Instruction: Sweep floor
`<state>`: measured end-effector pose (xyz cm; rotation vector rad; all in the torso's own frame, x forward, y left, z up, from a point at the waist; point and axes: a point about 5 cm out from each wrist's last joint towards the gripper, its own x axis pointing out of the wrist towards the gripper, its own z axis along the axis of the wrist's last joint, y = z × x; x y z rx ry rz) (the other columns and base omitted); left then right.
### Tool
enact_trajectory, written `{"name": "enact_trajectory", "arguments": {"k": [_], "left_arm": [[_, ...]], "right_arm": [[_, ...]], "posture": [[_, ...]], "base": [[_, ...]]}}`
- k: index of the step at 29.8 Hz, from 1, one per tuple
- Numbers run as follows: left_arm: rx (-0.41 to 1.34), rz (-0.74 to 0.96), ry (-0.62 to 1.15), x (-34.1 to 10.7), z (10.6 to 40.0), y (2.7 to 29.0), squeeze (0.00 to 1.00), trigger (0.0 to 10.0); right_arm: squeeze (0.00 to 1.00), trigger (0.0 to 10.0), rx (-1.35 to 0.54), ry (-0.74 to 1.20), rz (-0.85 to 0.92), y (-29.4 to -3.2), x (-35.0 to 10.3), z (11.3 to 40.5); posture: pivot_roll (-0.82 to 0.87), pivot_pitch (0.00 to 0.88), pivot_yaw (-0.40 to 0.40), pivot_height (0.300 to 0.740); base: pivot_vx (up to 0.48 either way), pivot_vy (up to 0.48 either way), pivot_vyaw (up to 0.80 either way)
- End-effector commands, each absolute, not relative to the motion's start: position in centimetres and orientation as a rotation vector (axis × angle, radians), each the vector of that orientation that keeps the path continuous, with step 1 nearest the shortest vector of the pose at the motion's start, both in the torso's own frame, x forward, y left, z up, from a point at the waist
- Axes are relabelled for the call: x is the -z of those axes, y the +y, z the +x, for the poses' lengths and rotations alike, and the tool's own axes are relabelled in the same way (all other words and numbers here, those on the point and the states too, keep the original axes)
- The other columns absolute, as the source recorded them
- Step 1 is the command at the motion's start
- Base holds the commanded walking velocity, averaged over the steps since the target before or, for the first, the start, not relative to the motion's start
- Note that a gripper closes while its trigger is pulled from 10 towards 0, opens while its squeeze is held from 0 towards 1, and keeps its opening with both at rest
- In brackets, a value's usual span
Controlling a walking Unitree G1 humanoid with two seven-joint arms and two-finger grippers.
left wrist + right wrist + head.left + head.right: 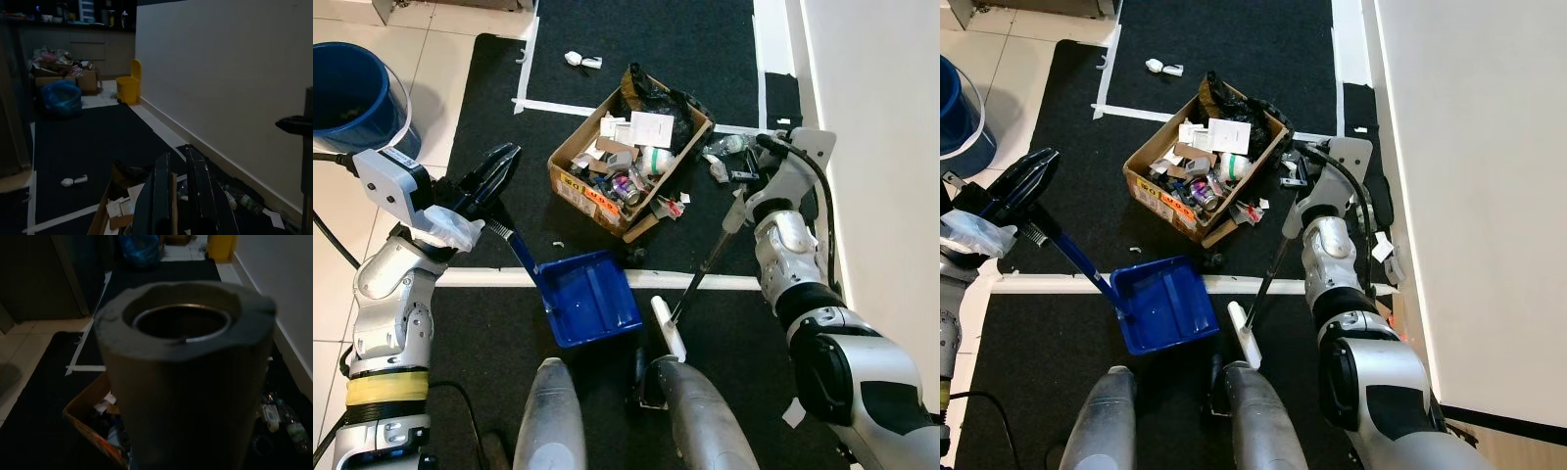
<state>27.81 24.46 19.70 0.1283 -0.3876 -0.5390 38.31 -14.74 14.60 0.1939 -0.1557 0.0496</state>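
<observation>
The left gripper [494,174] is clamped on the blue dustpan [592,297]; the right gripper [741,201] grips the broom handle [705,264]. A wide stroke risks knocking the overfilled cardboard box [628,162] just beyond, spilling rubbish onto the black mat [636,49].

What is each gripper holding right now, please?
Left gripper: shut on the blue dustpan's handle.
Right gripper: holding the broom handle; its finger state cannot be told.

A blue dustpan [592,299] lies open-side-up on the black carpet [646,49], a thin-handled broom [700,279] leaning just beside it.
</observation>
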Motion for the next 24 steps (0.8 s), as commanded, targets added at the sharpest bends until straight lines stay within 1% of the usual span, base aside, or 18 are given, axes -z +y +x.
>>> {"name": "enact_trajectory", "arguments": {"k": [1,5,6,10,20,24], "left_arm": [[0.528,0.161,-0.386,-19.6,27.6,24.8,0.0,10.0],[0.511,0.204,-0.396,-20.5,27.4,25.4,0.0,10.0],[0.504,0.219,-0.405,-21.0,27.1,25.8,0.0,10.0],[0.465,0.264,-0.439,-22.8,26.1,26.9,0.0,10.0],[0.469,0.328,-0.444,-23.8,25.5,26.9,0.0,10.0],[0.475,0.324,-0.439,-23.8,25.2,26.8,0.0,10.0]], "right_arm": [[0.0,10.0,-0.028,-0.167,0.212,-15.3,-14.6,38.3],[0.0,10.0,-0.031,-0.177,0.154,-15.1,-15.1,38.5],[0.0,10.0,-0.032,-0.187,0.133,-15.0,-15.4,38.6],[0.0,10.0,-0.014,-0.208,0.148,-15.0,-16.2,38.9],[0.0,10.0,0.0,-0.227,0.151,-14.7,-17.6,39.5],[0.0,10.0,-0.005,-0.243,0.153,-14.2,-18.3,39.8]], "posture": [[0.24,0.329,-0.169,0.74],[0.25,0.332,-0.163,0.74],[0.27,0.344,-0.154,0.74],[0.29,0.367,-0.145,0.74],[0.32,0.401,-0.145,0.74],[0.33,0.415,-0.145,0.74]], "base": [[0.0,0.0,0.0],[0.0,0.0,0.0],[0.0,0.0,0.0],[0.0,0.0,0.0],[0.0,0.0,0.0],[0.0,0.0,0.0]]}}
